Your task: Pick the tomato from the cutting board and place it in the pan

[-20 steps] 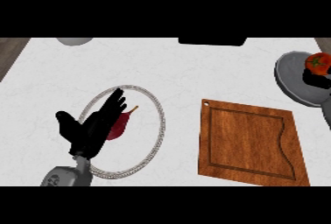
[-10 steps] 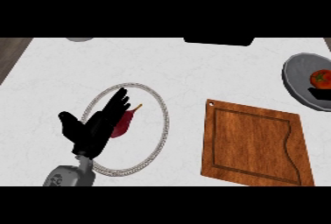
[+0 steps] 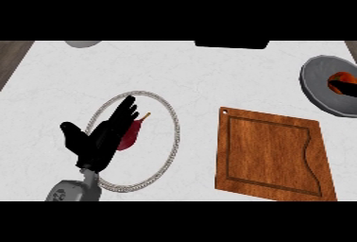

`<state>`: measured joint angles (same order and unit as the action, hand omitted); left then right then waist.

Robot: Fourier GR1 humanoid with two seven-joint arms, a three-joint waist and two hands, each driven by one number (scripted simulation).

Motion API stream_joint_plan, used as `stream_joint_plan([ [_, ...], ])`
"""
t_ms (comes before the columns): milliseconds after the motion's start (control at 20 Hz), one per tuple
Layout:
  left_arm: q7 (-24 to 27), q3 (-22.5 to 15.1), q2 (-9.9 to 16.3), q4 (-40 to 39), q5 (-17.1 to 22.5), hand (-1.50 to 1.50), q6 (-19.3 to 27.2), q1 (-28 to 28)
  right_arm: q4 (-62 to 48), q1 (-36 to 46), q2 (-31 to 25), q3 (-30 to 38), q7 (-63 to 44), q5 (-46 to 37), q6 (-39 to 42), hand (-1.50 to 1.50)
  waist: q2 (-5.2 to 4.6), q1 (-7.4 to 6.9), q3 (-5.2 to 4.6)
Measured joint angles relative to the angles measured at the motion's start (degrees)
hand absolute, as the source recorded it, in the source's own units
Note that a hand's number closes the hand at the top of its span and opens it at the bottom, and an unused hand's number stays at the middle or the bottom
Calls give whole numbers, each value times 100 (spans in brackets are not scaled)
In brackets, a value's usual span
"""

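My right hand point(image 3: 343, 88), fingers unclear, sits over the red tomato point(image 3: 342, 77) inside the grey pan point(image 3: 315, 90), seemingly releasing; left hand point(image 3: 101, 139) rests open.

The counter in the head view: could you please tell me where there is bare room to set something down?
The cutting board carries nothing. Bare counter runs between the plate and the board, and along the top. The plate is crowded: the left hand hangs open over it, above a dark red item. The pan at the right edge holds the tomato.
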<state>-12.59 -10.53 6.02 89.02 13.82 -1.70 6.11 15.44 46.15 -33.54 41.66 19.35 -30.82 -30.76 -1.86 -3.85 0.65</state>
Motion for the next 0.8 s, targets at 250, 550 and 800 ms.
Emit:
stream_joint_plan([
  [250, -10, 80, 77, 20, 34, 0, -42, -62, -131, -172, -267, 590, 454, 689, 926, -150, 18, 61, -8],
  [550, -22, 122, 89, 46, 27, 0, -37, -105, -366, -699, -535, 826, 1073, 1055, 2295, -150, 55, 142, -20],
  [800, 43, 192, 84, -36, 45, 0, -77, -93, -470, -1143, -696, 891, 1587, 1229, 3213, -150, 78, 187, -26],
])
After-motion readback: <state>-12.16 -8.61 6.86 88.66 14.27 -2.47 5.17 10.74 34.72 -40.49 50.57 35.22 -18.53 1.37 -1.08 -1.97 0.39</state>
